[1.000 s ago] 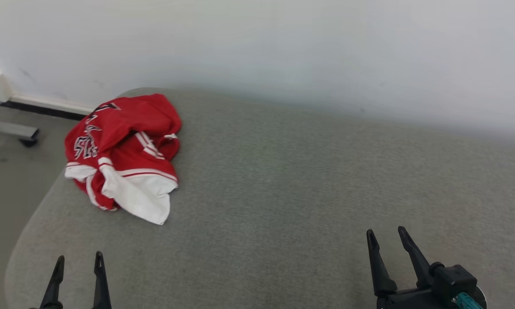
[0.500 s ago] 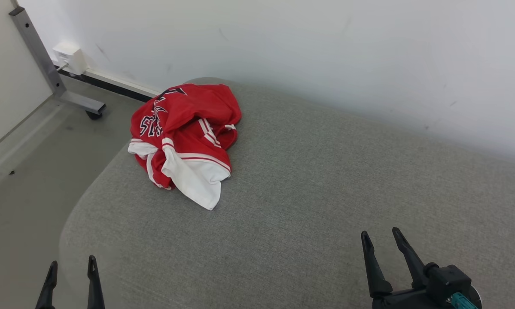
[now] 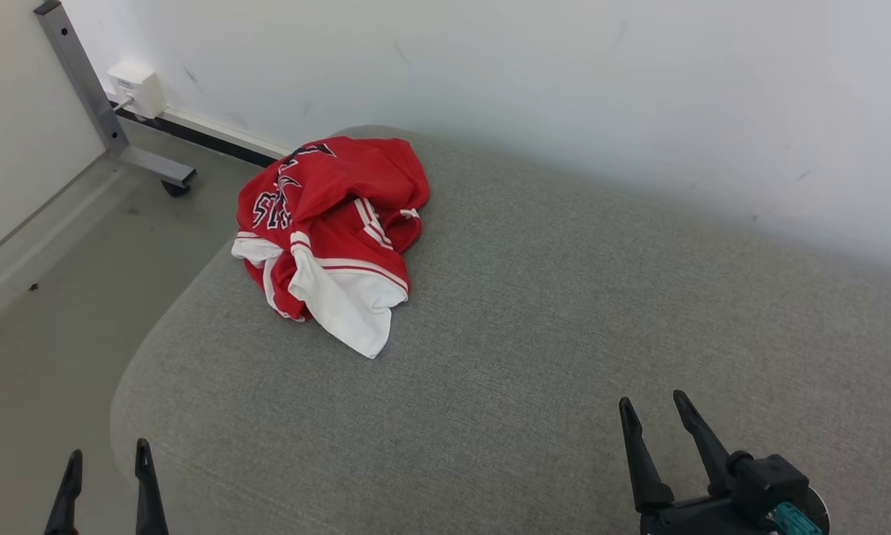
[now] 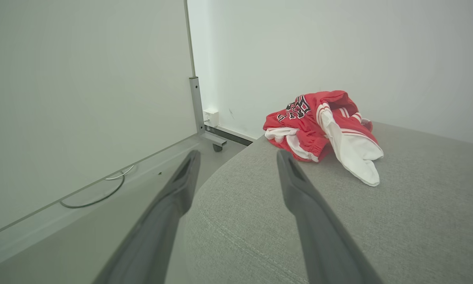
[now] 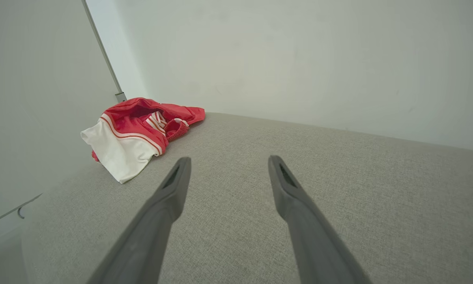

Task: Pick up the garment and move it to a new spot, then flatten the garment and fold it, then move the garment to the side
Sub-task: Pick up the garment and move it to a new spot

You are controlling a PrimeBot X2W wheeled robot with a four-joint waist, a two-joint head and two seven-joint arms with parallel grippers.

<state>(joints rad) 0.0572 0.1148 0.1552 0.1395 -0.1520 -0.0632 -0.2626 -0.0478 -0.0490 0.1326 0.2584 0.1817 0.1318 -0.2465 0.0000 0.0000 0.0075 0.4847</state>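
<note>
1. Hovering at the head view's bottom corners, the left gripper [image 3: 106,450] and right gripper [image 3: 652,400] both stand spread wide, holding nothing.
2. The first pick-up looks not yet begun; next, I'd say, comes a long reach up-frame.
3. The red-and-white garment [image 3: 326,230] lies crumpled at the grey surface's [image 3: 564,334] upper-left end, well apart from both.
</note>
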